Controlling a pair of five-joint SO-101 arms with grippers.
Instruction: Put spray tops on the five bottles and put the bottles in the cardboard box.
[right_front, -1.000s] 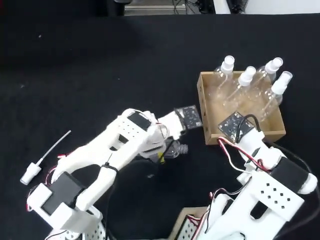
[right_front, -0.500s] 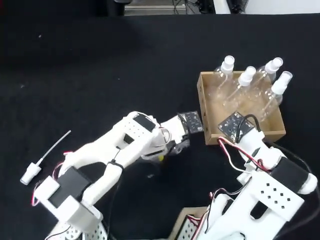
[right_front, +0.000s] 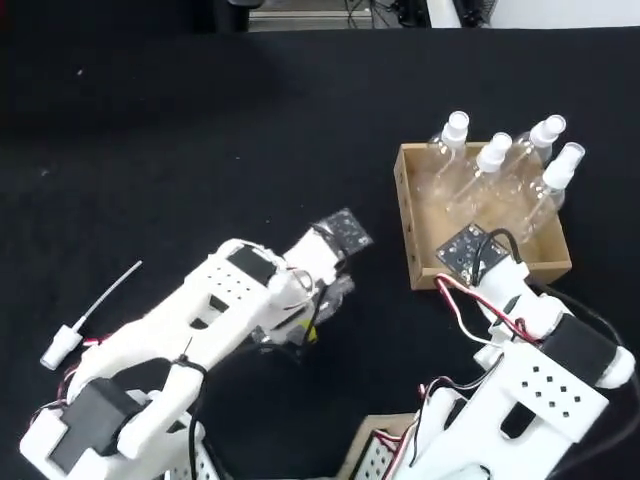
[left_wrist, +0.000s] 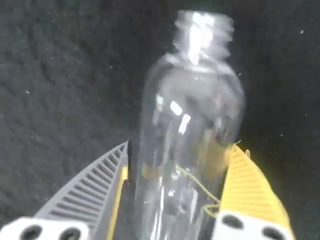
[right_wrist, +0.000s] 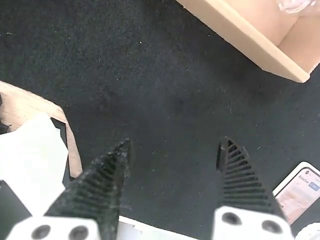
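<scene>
One uncapped bottle (left_wrist: 192, 125) sits clamped in your left gripper (left_wrist: 180, 150), with the two fingers (left_wrist: 245, 180) pressed against its clear sides. Its long axis runs in line with the fingers, and the open threaded neck points away from the wrist, with the black counter (right_front: 200, 120) behind it. Whether the bottle touches the counter cannot be told.

In the high view, your left arm holds it near the cardboard box (right_front: 405, 215), on the box's left, with a strip of counter between them. Four bottles (right_front: 480, 180) lie inside the box, each wearing a white spray top, and the tops lean over the far rim. One loose spray top (right_front: 62, 346) lies well apart at the counter's left side, its thin tube angled up and to the right.

Your right gripper (right_wrist: 176, 144) hangs over bare counter just off the box's near corner, its fingers spread wide with nothing between them.
</scene>
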